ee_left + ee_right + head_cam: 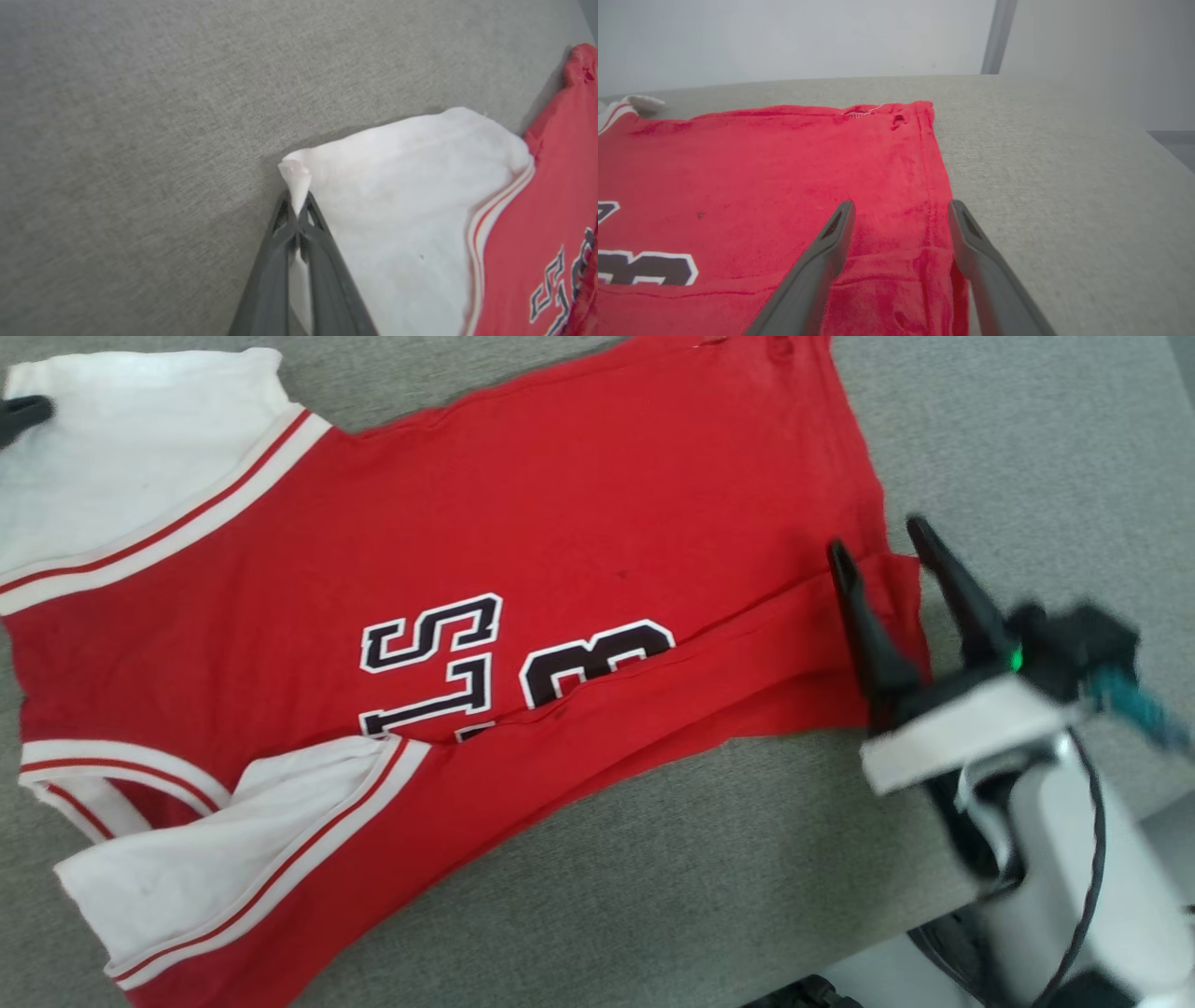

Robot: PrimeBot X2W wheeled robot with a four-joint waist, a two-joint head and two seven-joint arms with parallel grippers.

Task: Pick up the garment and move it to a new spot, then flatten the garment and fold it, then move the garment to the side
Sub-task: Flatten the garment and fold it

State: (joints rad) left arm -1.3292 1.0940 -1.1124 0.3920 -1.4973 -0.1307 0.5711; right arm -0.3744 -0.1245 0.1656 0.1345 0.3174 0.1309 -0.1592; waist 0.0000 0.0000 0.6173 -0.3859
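Note:
The garment (560, 523), a red jersey with white sleeves and black lettering, lies spread on the grey fabric surface (728, 859). Its near long edge is folded over and covers part of the lettering. At the far left, my left gripper (23, 415) is shut on the corner of the far white sleeve (397, 196); in the left wrist view a pinch of white cloth sticks out past the left gripper (296, 212). My right gripper (876, 537) stands open over the garment's hem at the right. In the right wrist view, red cloth (784, 163) lies between the right gripper's (901, 205) spread fingers.
The grey surface's front edge (896, 933) runs across the lower right, beside my white arm housing (1074, 859). Bare grey fabric extends right of the hem (1064, 186) and beyond the white sleeve (140, 116). A pale wall (784, 37) stands behind the surface.

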